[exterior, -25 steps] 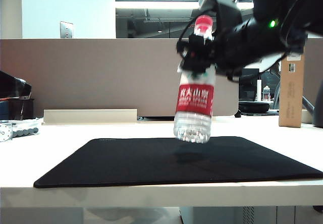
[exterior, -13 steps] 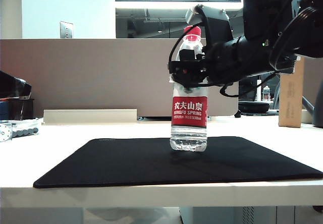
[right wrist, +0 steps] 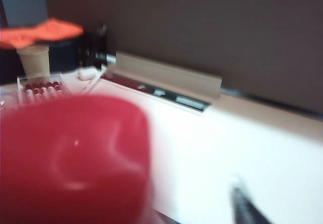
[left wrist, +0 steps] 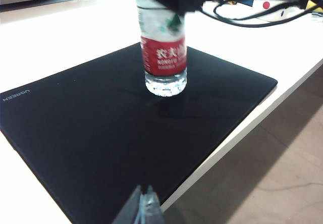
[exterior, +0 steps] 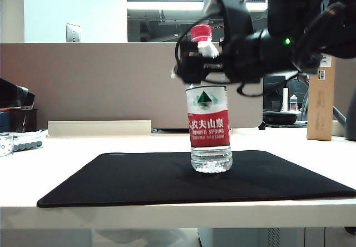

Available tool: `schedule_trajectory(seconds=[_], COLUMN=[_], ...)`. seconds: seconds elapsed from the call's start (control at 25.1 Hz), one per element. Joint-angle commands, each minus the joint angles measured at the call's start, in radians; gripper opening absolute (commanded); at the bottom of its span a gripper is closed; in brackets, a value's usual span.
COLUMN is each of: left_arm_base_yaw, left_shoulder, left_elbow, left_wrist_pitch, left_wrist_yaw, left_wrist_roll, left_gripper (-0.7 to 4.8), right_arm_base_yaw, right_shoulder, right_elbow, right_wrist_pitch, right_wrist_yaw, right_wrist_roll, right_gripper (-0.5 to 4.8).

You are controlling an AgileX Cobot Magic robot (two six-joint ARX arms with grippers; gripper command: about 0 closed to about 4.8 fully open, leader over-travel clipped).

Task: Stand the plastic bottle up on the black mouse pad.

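- On the black mouse pad [exterior: 194,180] the plastic bottle [exterior: 209,127] stands upright, slightly leaning.
- Right gripper [exterior: 194,69] sits at its neck; it is open, not gripping.
- Left gripper [left wrist: 142,209], pinched together, waits nearby.
- Release step; next, lift away cleanly.

This is an open-plan office. A grey partition screen [exterior: 111,83] runs along the back of a white desk [exterior: 139,144], the kind that divides workstations. Beyond it hang long strip ceiling lights [exterior: 167,5] under exposed ducts. A wall switch plate [exterior: 73,33] sits on the pale wall, and a cardboard box [exterior: 321,99] stands on the white desk.
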State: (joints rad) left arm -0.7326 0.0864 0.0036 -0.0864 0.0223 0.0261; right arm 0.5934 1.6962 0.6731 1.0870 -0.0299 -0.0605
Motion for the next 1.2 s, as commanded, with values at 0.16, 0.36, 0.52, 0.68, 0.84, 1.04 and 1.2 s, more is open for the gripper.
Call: schedule_trajectory(seconds=[0.16,0.36,0.52,0.68,0.84,1.04,1.2], left_arm_base_yaw=[-0.001,0.027,0.161,0.351,0.576,0.777,0.849], left_shoulder=[0.001,0.001,0.001,0.001,-0.013,-0.089,-0.084], left_elbow=[0.004,0.004,0.004,0.004,0.004,0.004,0.004], left_wrist_pitch=[0.013,0.013,0.013,0.013,0.013,0.023,0.04], left_wrist_yaw=[0.001,0.009,0.033,0.035,0.034,0.034,0.017], left_wrist_roll=[0.0,0.0,0.0,0.0,0.0,0.0,0.0], left_gripper=[-0.01,-0.01,-0.01,-0.01,-0.01,-0.01,-0.01], right_arm_base_yaw=[0.002,0.005,0.005,0.005,0.005,0.005,0.002], right_shoulder=[-0.002,-0.067,-0.196,-0.318,-0.463,-0.657,-0.836], right_elbow=[0.001,0.001,0.001,0.0,-0.025,-0.068,-0.074], right_wrist_pitch=[0.101,0.224,0.173,0.1,0.02,-0.126,-0.427], right_wrist_yaw=[-0.003,-0.002,-0.003,-0.002,-0.002,0.01,0.04], right_wrist_roll=[0.0,0.036,0.068,0.068,0.069,0.138,0.137], right_gripper=[4.65,4.67,4.66,4.61,1.61,-0.05,-0.05])
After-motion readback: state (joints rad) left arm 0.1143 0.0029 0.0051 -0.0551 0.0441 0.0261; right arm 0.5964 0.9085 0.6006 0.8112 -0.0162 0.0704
